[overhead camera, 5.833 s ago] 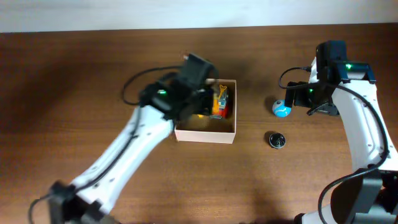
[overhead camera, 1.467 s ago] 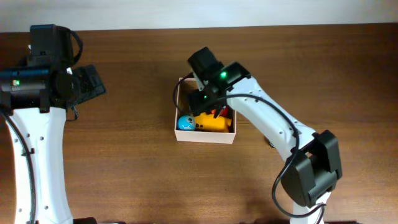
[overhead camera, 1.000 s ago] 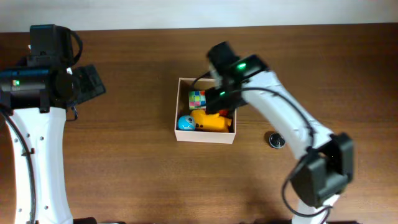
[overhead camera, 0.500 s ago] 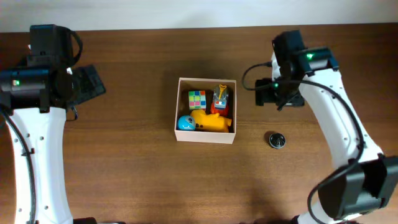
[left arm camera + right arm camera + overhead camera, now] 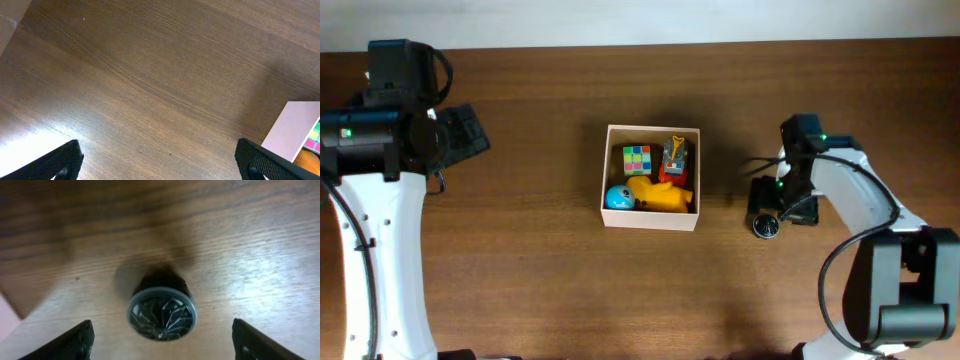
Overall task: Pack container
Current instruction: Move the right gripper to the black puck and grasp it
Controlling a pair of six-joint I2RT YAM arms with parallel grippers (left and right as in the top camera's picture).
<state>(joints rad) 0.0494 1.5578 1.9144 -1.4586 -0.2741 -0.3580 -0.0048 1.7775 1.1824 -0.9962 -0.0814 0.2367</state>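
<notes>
The right gripper (image 5: 161, 330) is hovering directly over a dark round disc (image 5: 161, 312), the 1 toy lying outside the container, flat on the table (image 5: 250, 240).

Risks, judged from this position:
- The disc is sitting low against the wood. If the jaws are closing too high, they are likely to skid over the rim and flick the disc away.
- If they are descending too far, the fingertips may be striking the table.
- Farther off, the container (image 5: 650, 218) is standing mid-table with 4 toys filling it: a coloured cube (image 5: 637, 160), a red and orange toy (image 5: 675, 160), a yellow toy (image 5: 658, 196) and a blue ball (image 5: 618, 198). Little free floor is showing, so the disc may be landing on top of a toy and rolling out, or the arm may be nudging the light box.

Fingers:
- Right: spread wide, 1 either side of the disc, touching nothing and gripping nothing.
- Left gripper (image 5: 159, 157), well apart at the far side of the table: fingers also spread wide, empty, hanging over bare wood with a corner of the container just showing.
</notes>
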